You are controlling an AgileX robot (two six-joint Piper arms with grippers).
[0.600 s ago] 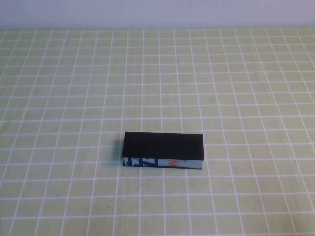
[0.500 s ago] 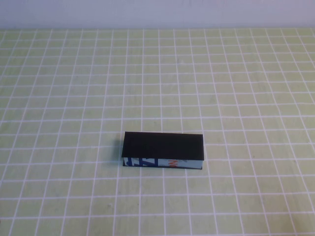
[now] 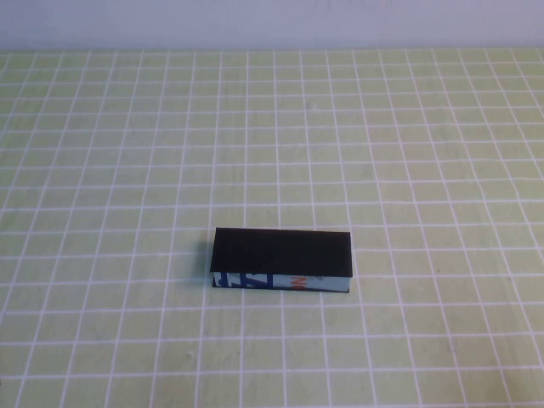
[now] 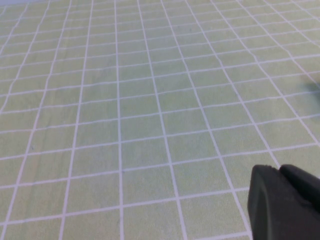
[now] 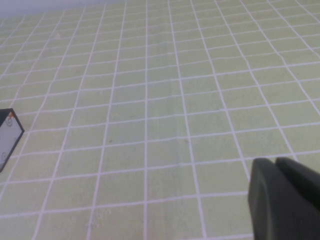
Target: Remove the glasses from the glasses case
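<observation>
Nothing has moved: the closed glasses case (image 3: pixel 281 259) lies untouched, well apart from the shut, empty right gripper (image 5: pixel 282 200) and left gripper (image 4: pixel 282 202), jaws together.

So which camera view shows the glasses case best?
The high view: the whole glasses case lies there, lid closed, printed side visible. The right wrist view catches only one corner at the picture edge, beyond the right gripper. The left wrist view shows the left gripper, no case.

— How's your light?
— Bright, even and soft; the glasses case (image 3: pixel 281 258) throws barely any shadow.
— Sharpness?
— You get mild haze overall; both wrist views blur close up.
</observation>
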